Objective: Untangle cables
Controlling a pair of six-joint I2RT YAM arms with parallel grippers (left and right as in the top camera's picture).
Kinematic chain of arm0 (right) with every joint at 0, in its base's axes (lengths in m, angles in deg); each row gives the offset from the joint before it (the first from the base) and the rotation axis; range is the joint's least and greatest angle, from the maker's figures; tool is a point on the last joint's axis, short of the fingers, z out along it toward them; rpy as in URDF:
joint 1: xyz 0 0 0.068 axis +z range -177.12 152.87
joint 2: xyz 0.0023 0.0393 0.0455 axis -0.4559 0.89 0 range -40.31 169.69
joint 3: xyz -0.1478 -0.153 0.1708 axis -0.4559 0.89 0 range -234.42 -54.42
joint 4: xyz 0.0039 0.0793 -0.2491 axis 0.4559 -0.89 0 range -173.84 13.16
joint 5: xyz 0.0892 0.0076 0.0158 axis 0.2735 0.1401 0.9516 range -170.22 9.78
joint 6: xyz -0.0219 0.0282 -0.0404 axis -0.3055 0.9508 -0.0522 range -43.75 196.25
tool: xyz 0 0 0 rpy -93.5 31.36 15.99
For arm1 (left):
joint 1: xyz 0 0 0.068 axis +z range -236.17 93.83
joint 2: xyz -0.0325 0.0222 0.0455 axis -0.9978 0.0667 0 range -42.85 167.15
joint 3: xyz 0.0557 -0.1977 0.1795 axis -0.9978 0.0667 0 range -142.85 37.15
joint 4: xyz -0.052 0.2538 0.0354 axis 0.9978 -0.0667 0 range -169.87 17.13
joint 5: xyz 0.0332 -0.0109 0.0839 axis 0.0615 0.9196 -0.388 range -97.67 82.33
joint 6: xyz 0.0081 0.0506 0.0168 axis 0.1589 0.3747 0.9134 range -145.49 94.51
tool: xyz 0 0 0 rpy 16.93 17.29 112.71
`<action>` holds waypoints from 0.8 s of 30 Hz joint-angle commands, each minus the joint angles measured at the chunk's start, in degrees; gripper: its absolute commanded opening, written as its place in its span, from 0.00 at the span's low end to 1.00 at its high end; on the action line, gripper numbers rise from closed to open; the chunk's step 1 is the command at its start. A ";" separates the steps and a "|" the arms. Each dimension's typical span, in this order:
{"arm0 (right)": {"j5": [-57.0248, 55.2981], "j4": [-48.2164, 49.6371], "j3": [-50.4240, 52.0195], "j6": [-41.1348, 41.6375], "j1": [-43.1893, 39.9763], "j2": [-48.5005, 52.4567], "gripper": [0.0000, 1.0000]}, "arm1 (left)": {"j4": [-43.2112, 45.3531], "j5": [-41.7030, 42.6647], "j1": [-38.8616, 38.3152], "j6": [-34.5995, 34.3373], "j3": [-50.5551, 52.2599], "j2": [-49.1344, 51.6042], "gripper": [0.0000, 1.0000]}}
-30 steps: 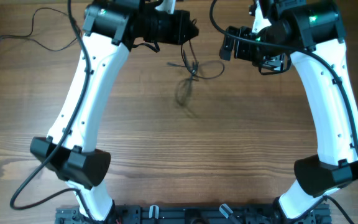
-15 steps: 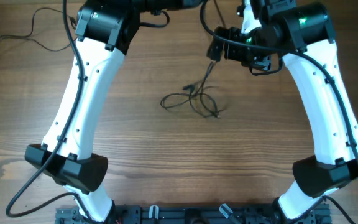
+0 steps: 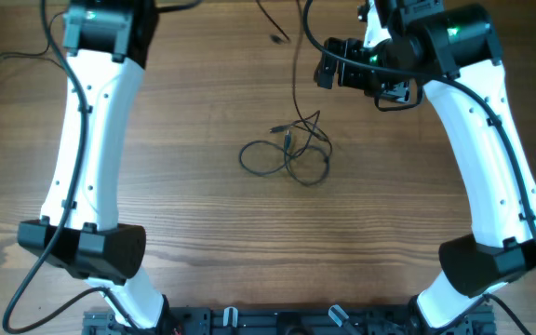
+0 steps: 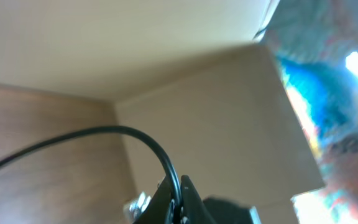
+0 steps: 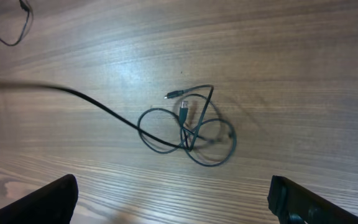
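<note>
The cables are thin black wires. A small tangle of loops with tiny plug ends [image 3: 287,158] lies on the wooden table, also in the right wrist view [image 5: 188,127]. One strand [image 3: 294,88] rises from the tangle toward the top edge; it runs up and left in the right wrist view [image 5: 92,102]. My left gripper [image 4: 180,190] is shut on a black cable, raised; it is out of the overhead view. My right gripper [image 3: 328,70] is open and empty, above and right of the tangle, its fingers wide apart [image 5: 173,193].
A separate thin black cable [image 3: 26,51] lies loose at the table's far left, also seen in the right wrist view [image 5: 11,31]. A short cable end with a plug [image 3: 275,37] hangs near the top. The white arms stand left [image 3: 91,140] and right [image 3: 491,158].
My left arm has swung up and left, its gripper leaving the overhead view with a strand drawn up. The tangle dropped onto the table and spread into loops. My right gripper moved slightly left.
</note>
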 commanded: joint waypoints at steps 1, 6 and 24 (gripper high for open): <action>-1.81 0.09 0.02 0.00 -0.26 -2.58 1.00 | 13.86 2.05 0.94 -13.27 -0.61 -1.77 0.04; -1.79 -1.77 0.02 -0.15 -0.26 -2.54 1.00 | 39.28 -6.08 0.98 -26.49 -0.61 -1.79 0.04; 4.90 0.26 0.15 -4.15 5.64 -2.40 1.00 | 41.24 -25.53 0.35 -34.45 -0.63 -4.74 0.04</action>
